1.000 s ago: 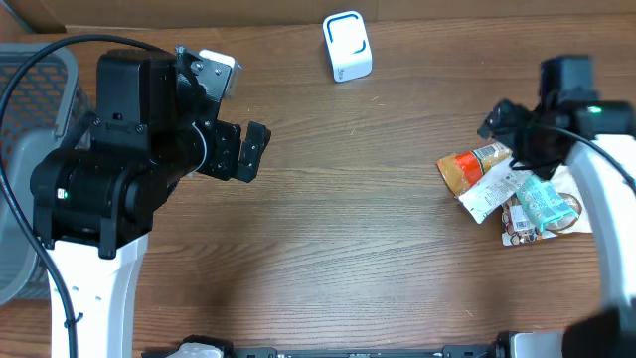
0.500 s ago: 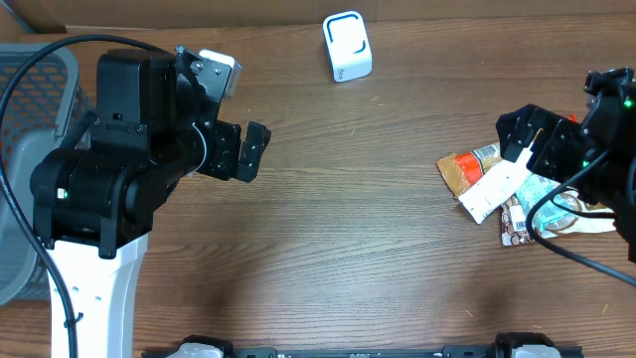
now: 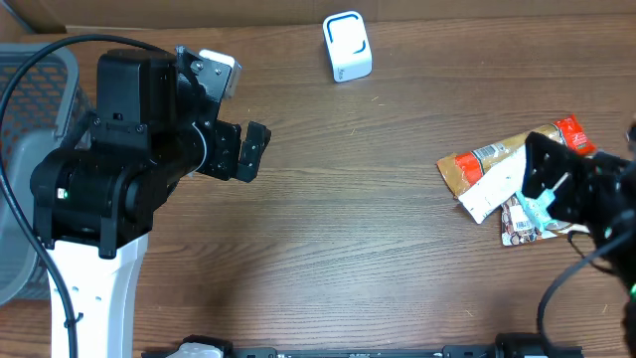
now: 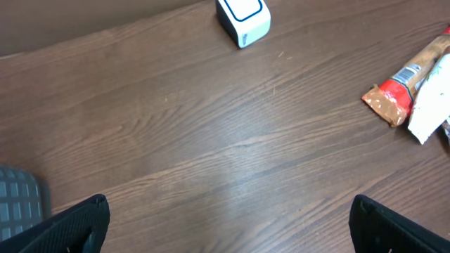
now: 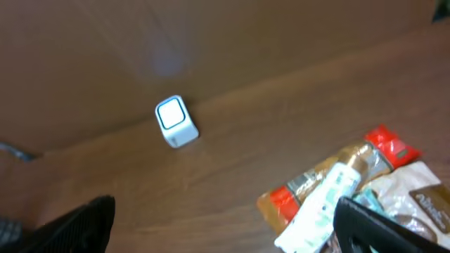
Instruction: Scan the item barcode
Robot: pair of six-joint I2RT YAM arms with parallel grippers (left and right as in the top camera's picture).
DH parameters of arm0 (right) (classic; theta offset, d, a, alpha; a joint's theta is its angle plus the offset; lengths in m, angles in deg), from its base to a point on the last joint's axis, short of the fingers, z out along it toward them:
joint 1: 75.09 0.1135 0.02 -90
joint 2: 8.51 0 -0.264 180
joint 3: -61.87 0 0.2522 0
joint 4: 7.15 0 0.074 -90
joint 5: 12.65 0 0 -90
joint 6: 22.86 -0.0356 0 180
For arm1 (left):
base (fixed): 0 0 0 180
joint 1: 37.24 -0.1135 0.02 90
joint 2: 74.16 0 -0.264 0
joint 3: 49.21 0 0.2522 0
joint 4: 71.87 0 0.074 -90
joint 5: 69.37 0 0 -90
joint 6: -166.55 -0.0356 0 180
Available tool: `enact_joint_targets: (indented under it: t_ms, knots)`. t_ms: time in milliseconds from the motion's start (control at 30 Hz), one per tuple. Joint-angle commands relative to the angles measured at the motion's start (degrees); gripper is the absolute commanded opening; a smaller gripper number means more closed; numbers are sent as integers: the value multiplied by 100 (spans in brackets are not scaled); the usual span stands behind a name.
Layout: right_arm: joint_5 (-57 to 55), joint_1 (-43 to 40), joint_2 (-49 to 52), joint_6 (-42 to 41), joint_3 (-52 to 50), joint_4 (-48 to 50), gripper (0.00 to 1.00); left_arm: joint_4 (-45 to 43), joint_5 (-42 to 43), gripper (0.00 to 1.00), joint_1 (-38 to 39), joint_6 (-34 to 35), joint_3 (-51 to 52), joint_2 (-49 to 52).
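A pile of packets lies at the table's right: an orange-and-red snack packet point(image 3: 485, 162) point(image 4: 404, 79) point(image 5: 320, 184), a white packet point(image 3: 490, 192) point(image 5: 318, 211) across it, and a brown packet point(image 3: 517, 229) partly under my right arm. The white cube scanner point(image 3: 347, 46) point(image 4: 243, 17) point(image 5: 175, 121) stands at the back centre. My right gripper point(image 3: 561, 189) point(image 5: 225, 228) hangs open over the pile's right part, holding nothing. My left gripper point(image 3: 243, 149) point(image 4: 228, 228) is open above bare wood at the left, far from the packets.
A grey mesh basket point(image 3: 28, 149) point(image 4: 20, 200) stands at the left edge behind the left arm. A brown cardboard wall point(image 3: 199, 15) runs along the back of the table.
My right arm has risen higher above the pile and moved to the right, so more of the snack packet shows. The left arm has not moved.
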State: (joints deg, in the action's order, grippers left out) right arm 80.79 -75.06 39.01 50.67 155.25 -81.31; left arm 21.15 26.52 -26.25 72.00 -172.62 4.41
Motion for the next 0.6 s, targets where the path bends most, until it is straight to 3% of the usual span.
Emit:
enact_joint_targets:
  t_ms: [0,300,567]
  knots:
    - [-214,-9,-750,46,-1095,782,100,2,-11,100,-9,72,2,20]
    - [-118,-7,-2721,44,-4854,4566,100,2,-11,100,-9,72,2,20]
    - [-81,201,-4017,44,-7064,6006,100,4,-11,100,-9,72,2,20]
